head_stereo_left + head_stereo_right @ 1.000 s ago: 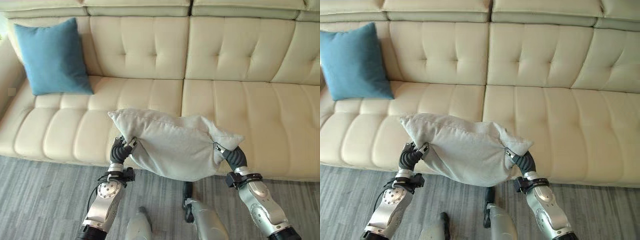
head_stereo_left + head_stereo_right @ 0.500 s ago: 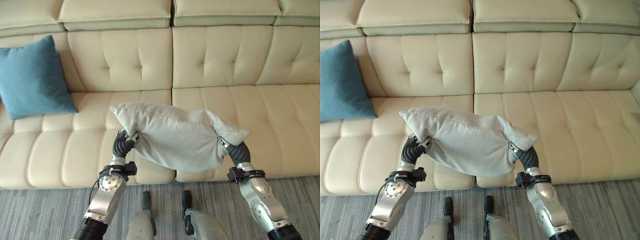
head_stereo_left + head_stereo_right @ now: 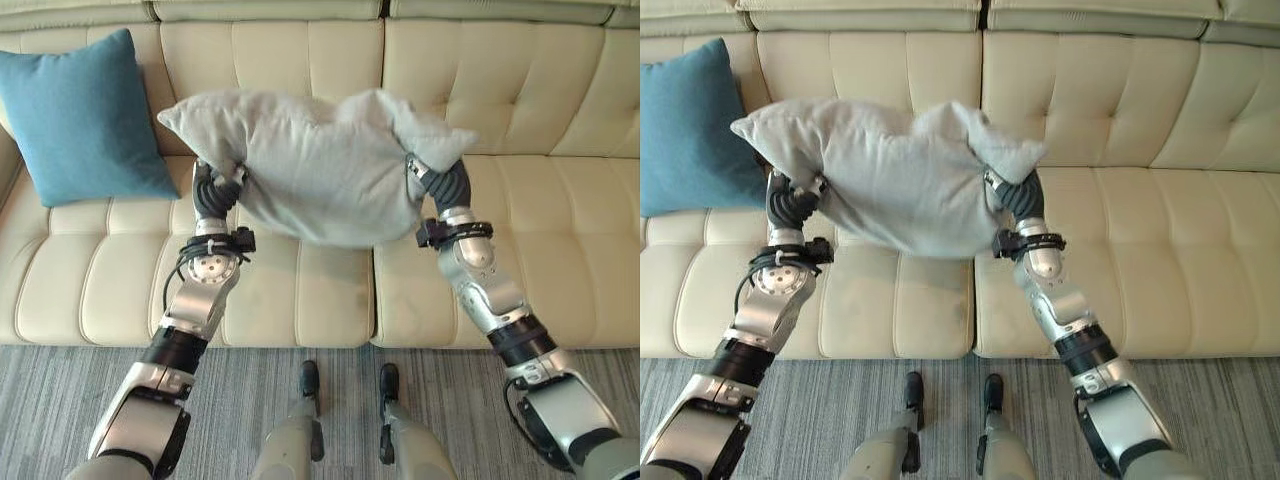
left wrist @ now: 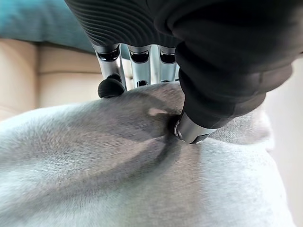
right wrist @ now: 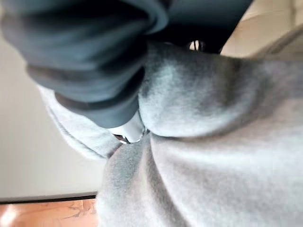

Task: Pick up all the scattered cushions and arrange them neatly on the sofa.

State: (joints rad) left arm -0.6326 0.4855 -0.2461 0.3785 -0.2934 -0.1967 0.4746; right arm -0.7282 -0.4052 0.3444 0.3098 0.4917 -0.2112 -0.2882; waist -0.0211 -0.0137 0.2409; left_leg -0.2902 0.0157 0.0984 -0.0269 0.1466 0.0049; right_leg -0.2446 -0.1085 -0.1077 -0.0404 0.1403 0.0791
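Grey cushion, plump and creased

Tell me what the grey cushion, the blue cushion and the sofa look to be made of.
Grey cushion: soft woven or brushed fabric, matte; it bunches and creases where the left hand and right hand pinch it. Blue cushion: matte cloth, fine even texture, no sheen. Sofa: cream leather or a leather-like covering, smooth with a slight gloss, tufted and stitched into panels.

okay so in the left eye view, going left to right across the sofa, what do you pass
Blue cushion → left hand → grey cushion → right hand → bare stretch of the cream sofa.
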